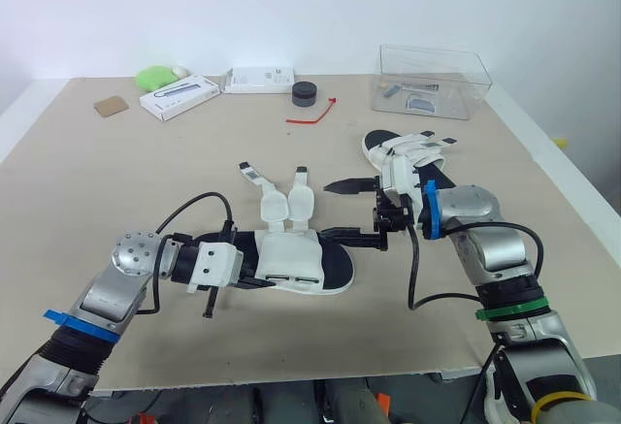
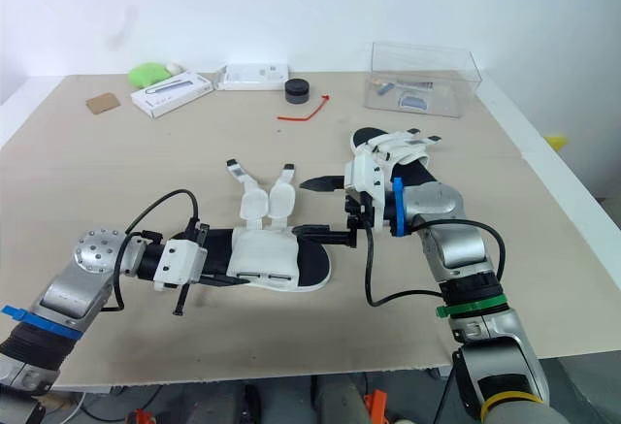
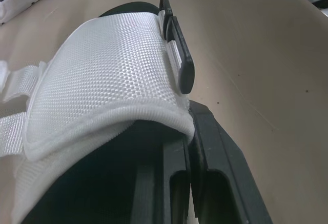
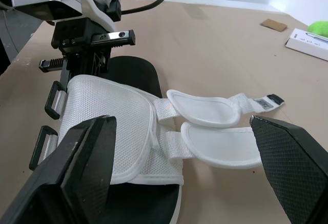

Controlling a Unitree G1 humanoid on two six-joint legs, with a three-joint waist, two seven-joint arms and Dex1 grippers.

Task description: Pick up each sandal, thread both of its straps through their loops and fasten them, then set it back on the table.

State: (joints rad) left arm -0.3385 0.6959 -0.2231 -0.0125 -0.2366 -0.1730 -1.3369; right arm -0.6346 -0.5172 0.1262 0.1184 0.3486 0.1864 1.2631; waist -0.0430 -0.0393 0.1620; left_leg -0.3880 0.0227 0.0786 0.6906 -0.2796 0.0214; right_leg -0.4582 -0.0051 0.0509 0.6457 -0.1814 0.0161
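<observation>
Items on table [image 1: 78, 181], by count.
Sandals, 2: near sandal [image 1: 293, 255], far sandal [image 1: 408, 152]. White boxes, 2: long box [image 1: 179, 96], flat box [image 1: 259, 79]. 1 ea.: clear bin [image 1: 432, 80], black puck [image 1: 305, 93], red tie [image 1: 306, 120], green lump [image 1: 155, 77], brown pad [image 1: 111, 106].

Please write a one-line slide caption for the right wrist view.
Open right gripper facing the sandal, its straps unfastened; left gripper holds it.

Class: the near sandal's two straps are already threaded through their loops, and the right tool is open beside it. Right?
No: the straps lie loose, unthreaded, as the right wrist view shows. The right tool is open beside the near sandal.
</observation>
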